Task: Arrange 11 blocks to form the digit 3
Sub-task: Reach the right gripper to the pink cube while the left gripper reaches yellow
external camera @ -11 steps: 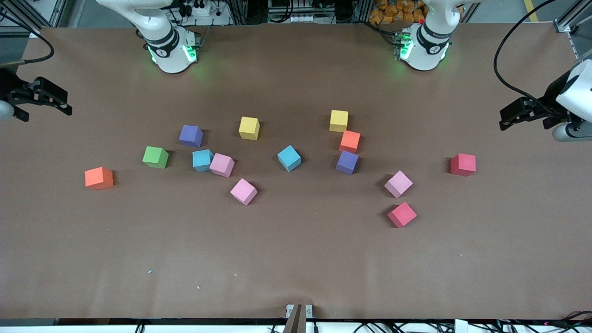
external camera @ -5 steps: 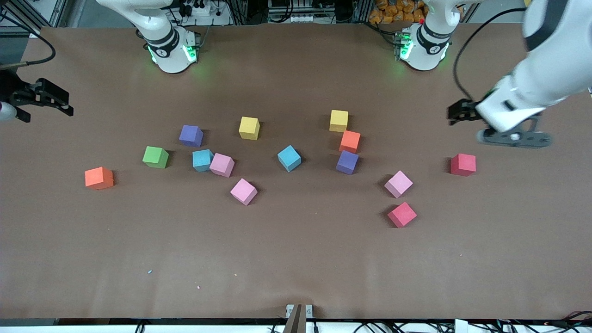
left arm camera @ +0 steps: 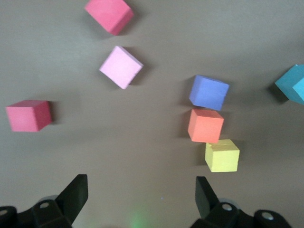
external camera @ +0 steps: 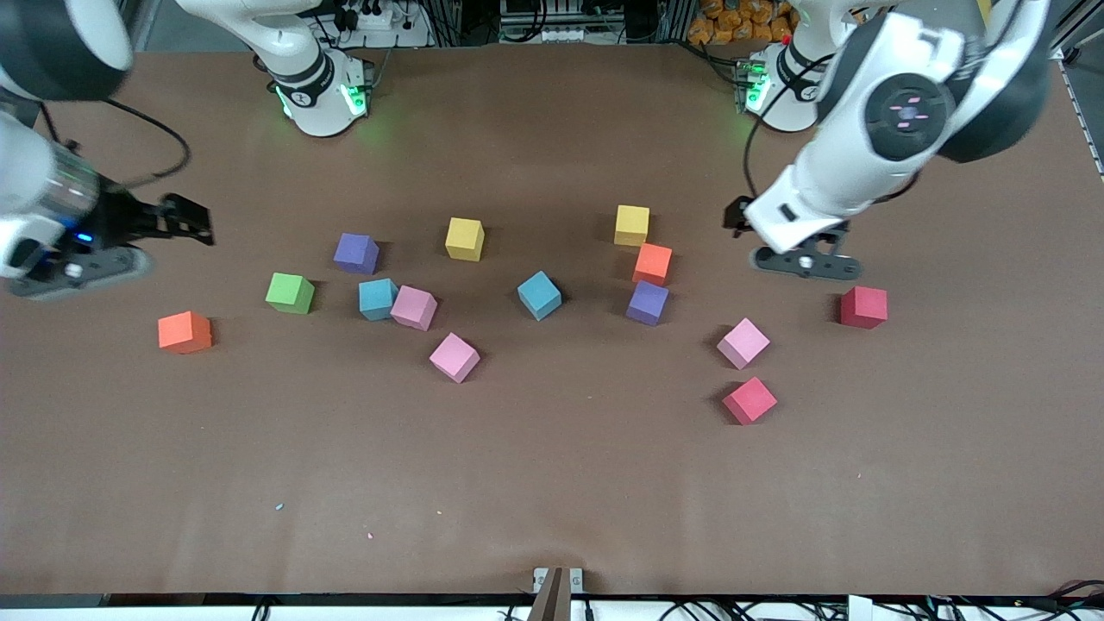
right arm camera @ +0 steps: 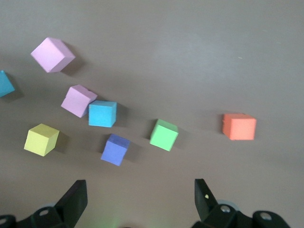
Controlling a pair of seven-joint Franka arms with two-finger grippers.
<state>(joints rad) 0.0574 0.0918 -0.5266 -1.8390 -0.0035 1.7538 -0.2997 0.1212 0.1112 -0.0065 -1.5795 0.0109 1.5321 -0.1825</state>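
Observation:
The blocks lie scattered and apart on the brown table; no digit 3 is in view. Among them are a yellow [external camera: 631, 225], an orange [external camera: 652, 264] and a purple block [external camera: 647, 303] in a close row, plus pink [external camera: 743, 342] and red [external camera: 863, 307] ones. My left gripper [external camera: 736, 220] [left arm camera: 141, 185] hangs open and empty over bare table between the yellow block and that red one. My right gripper [external camera: 185, 222] [right arm camera: 140, 187] is open and empty over the table near another purple block [external camera: 356, 253] [right arm camera: 115, 149].
A green cube [external camera: 290, 293] [right arm camera: 164, 135] sits between an orange block [external camera: 185, 332] and a blue one [external camera: 378, 298]. The wide strip of table [external camera: 552, 483] nearest the front camera holds only small specks.
Both arms have swung in from the table's ends toward the blocks, the left one much farther. Both grippers stay open. No block has moved.

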